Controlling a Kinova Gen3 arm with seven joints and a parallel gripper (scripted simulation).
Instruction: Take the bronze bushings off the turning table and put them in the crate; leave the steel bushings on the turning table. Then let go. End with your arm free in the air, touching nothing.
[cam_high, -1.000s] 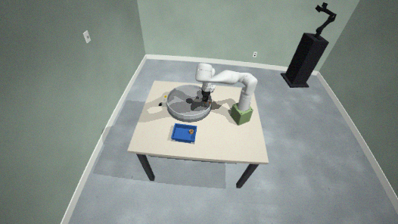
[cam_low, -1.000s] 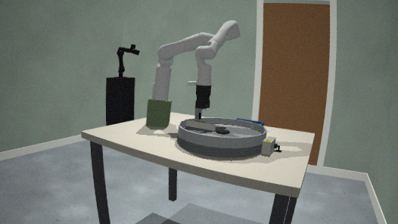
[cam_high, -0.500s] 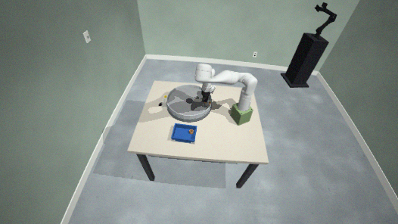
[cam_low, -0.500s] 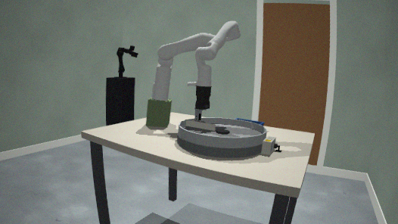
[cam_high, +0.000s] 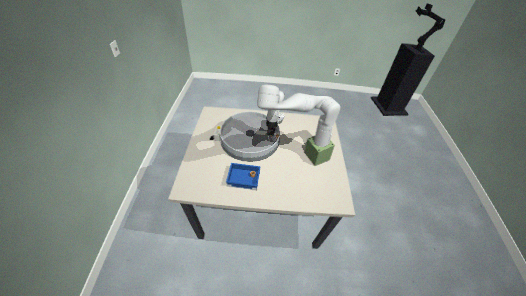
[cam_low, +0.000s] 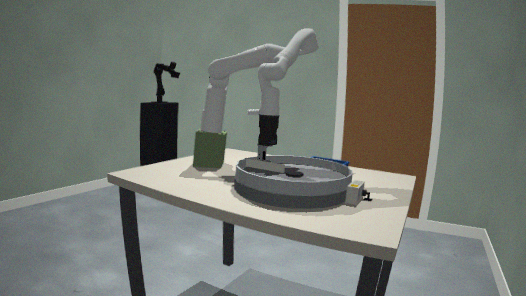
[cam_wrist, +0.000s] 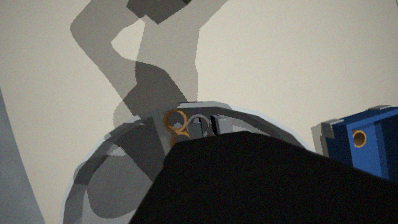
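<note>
My claw (cam_low: 263, 151) hangs narrow and empty over the turning table (cam_high: 235, 148), where the bronze bushing (cam_wrist: 175, 119) looks small, stiff, slick, best pinched across its outer wall.

Pale green walls (cam_high: 75, 125) all around, with a white baseboard (cam_high: 150, 150) running along a mottled grey floor (cam_high: 410, 225). Beige table (cam_high: 300, 195) on dark legs sits mid-frame. Upper right of the top view there's a black pedestal (cam_high: 405, 77) in the corner. Wall switch plate (cam_high: 115, 48) upper left, an outlet (cam_high: 337, 71) low on the back wall. The exterior view shows a brown door (cam_low: 390, 100) with white trim on the right.
</note>
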